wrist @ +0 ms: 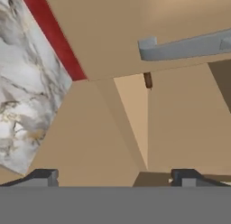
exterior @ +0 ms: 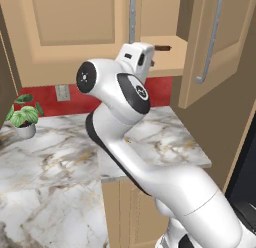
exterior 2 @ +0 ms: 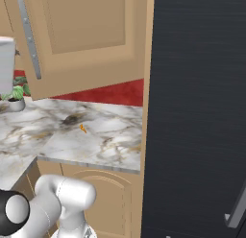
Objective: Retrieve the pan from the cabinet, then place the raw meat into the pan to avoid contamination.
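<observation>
The hand [wrist: 115, 177], its 2 fingertips [wrist: 44, 177] spread wide and empty, faces the open cabinet [exterior: 170, 54], where a dark brown pan handle [wrist: 147, 80] juts past the door edge on the wooden shelf [exterior: 167, 67] above the marble worktop [exterior: 60, 157].

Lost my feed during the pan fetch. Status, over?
Gripper open, empty, raised at the cabinet. Right door swung open; brown pan handle pokes out on the shelf. Nothing between the fingers and it.
</observation>
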